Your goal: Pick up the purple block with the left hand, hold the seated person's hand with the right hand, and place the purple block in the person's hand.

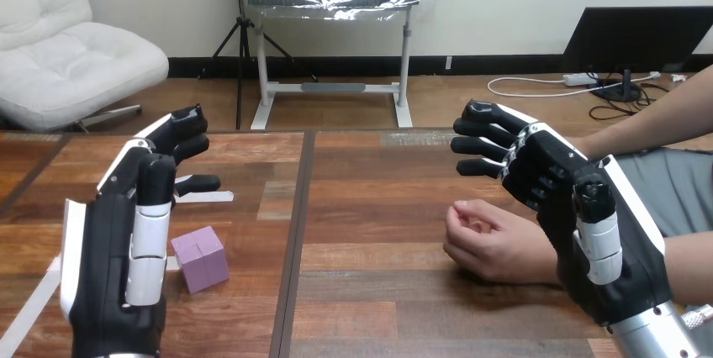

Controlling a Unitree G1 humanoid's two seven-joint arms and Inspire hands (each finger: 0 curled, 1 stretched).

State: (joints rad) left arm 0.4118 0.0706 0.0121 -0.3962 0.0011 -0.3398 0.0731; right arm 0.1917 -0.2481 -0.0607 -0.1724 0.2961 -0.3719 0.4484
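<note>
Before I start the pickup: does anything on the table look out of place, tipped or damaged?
Nothing damaged or spilled. The purple block sits flat on the table, slightly askew to its planks. The person's hand rests there curled, not open.

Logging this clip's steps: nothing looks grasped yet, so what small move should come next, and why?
Probably lower the left hand toward the purple block: the block lies untouched on the table just beside that hand, whose fingers are open. The right hand hovers open near the person's hand, not curled round it.
</note>
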